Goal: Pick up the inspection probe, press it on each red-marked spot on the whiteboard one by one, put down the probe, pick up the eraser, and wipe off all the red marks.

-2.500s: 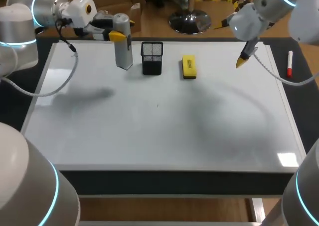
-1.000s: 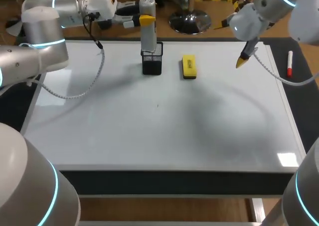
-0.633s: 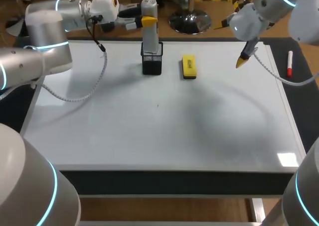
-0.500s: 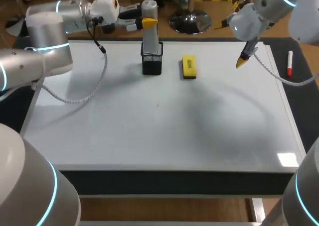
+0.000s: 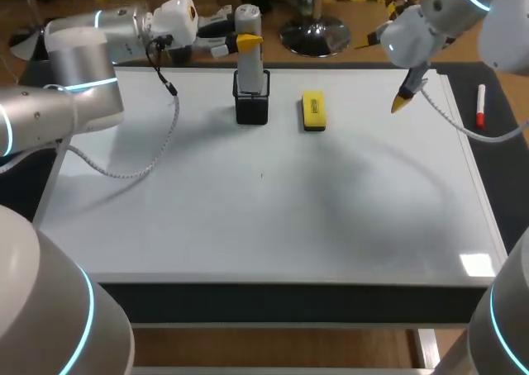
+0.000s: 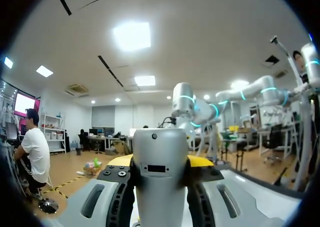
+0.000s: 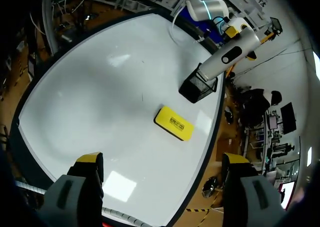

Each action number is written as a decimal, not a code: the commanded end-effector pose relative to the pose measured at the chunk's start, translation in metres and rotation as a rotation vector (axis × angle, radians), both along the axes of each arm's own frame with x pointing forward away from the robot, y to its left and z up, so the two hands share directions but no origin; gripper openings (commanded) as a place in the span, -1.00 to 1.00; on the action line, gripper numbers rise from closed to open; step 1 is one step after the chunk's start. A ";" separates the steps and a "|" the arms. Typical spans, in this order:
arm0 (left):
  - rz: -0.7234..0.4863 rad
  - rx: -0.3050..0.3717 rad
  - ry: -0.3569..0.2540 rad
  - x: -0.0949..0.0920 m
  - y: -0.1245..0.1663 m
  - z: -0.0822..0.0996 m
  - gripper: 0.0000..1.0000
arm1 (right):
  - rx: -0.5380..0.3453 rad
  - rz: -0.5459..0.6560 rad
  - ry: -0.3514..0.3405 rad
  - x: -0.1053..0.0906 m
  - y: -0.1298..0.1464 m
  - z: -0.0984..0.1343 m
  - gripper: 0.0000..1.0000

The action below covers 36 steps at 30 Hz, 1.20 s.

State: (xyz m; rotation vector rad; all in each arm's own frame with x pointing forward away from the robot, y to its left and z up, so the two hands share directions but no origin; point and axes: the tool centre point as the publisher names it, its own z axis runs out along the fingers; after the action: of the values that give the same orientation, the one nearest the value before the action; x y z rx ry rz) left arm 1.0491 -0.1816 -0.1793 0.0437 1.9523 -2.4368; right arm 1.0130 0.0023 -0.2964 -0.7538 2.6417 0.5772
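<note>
The grey inspection probe (image 5: 249, 49) stands upright with its lower end inside the black mesh holder (image 5: 251, 108) at the back of the whiteboard (image 5: 264, 218). My left gripper (image 5: 241, 39) is shut on the probe's upper part; in the left wrist view the probe (image 6: 160, 187) fills the gap between the yellow-tipped fingers of that gripper (image 6: 160, 162). The yellow eraser (image 5: 313, 111) lies flat just right of the holder. My right gripper (image 5: 402, 101) hangs open above the board's back right, empty (image 7: 162, 159), with the eraser (image 7: 174, 122) ahead of it. I see no red marks on the board.
A red-capped marker (image 5: 481, 107) lies on the dark table strip right of the whiteboard. A tiny dark speck (image 5: 262, 175) sits near the board's middle. The holder (image 7: 198, 87) with the probe (image 7: 227, 54) in it stands beyond the eraser in the right wrist view.
My left gripper has carried the probe right to the holder and lowered its end into it. The right arm and the eraser have not moved.
</note>
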 end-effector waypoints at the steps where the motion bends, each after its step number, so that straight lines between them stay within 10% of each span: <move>1: 0.015 -0.010 0.001 0.000 -0.001 -0.004 -1.00 | -0.004 0.001 0.001 0.000 0.000 0.000 1.00; 36: 0.017 -0.021 0.038 0.031 -0.006 -0.050 -1.00 | -0.004 0.001 0.001 0.000 0.000 0.000 1.00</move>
State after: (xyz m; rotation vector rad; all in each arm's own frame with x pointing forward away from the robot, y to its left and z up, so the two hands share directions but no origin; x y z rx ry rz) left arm 1.0750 -0.1873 -0.2247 -0.0355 1.9443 -2.4476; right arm 1.0131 0.0022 -0.2962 -0.7540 2.6420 0.5778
